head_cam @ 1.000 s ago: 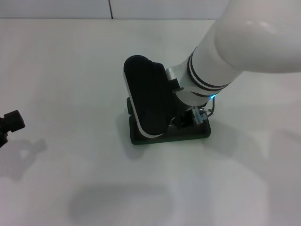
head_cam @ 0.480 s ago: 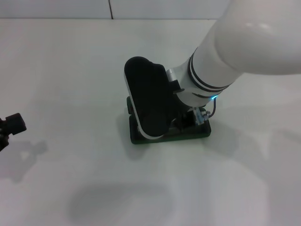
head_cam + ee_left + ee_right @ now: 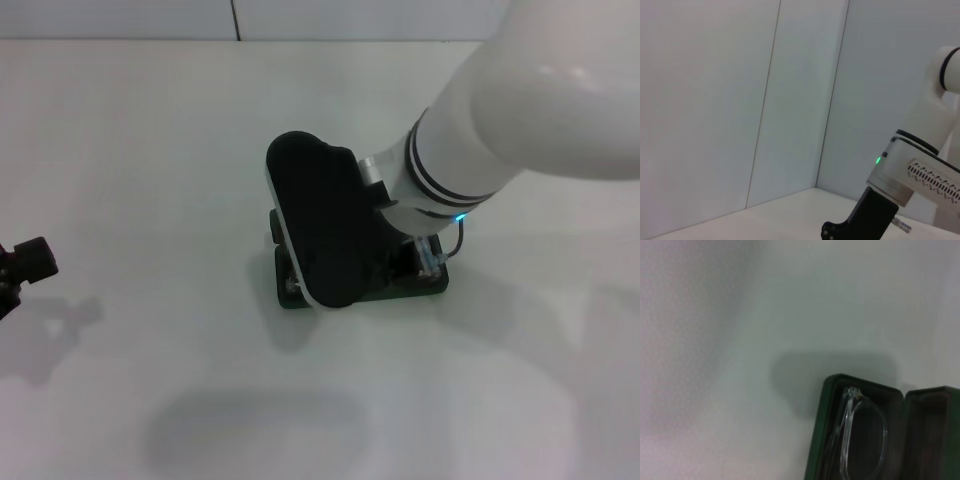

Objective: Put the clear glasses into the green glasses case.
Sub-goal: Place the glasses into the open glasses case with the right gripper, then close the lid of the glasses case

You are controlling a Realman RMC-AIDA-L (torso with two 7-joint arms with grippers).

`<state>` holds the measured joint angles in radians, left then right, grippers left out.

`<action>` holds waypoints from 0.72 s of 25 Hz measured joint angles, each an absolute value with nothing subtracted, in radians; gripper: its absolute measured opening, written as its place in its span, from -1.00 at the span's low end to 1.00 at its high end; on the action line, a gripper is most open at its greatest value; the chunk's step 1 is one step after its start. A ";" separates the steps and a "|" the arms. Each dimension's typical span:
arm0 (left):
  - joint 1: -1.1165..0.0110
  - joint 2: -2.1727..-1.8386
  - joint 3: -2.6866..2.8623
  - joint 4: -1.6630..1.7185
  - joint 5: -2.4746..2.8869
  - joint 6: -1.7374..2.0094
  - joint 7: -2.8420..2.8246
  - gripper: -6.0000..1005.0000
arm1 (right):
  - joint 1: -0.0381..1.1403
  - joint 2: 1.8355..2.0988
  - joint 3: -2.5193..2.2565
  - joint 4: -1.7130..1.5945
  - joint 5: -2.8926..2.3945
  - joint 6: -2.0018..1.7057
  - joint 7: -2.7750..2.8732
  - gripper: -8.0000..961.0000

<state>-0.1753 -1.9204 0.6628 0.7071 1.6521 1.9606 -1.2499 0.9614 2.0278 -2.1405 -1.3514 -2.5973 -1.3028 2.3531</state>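
Head view shows the right arm reaching in over the white desk [image 3: 150,150], its black wrist housing directly above the green glasses case [image 3: 420,288] and covering most of it. The right tool [image 3: 400,262] sits low at the case, tucked under the arm, and whether it is spread, closed or gripping anything cannot be told from here. Only the near edge of the case's base and its two ends show past the housing.

Right wrist view looks down on the case [image 3: 820,440] lying open on the desk, both dark-lined halves side by side. The clear glasses [image 3: 860,440] rest inside one half, lens edge up against the green rim, one hinge corner near the case's rounded end. That arm's own fingers do not appear in this view.

Well apart from the right tool, at the desk's far left edge, the left tool [image 3: 25,262] hangs off the desk surface; its state cannot be told either. Left wrist view shows only pale wall panels, part of the white desk and part of the right arm.
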 joint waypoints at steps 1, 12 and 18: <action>-0.176 -1.920 0.663 0.707 1.652 1.961 -1.251 -0.88 | 0.953 2.028 -2.140 -1.363 -2.604 -1.307 2.354 -0.58; -0.183 -1.923 0.664 0.707 1.648 1.960 -1.255 -0.88 | 0.820 2.028 -2.094 -1.539 -2.625 -1.365 2.352 -0.58; -0.185 -1.926 0.664 0.707 1.644 1.961 -1.257 -0.88 | 0.745 2.028 -2.033 -1.625 -2.626 -1.421 2.344 -0.58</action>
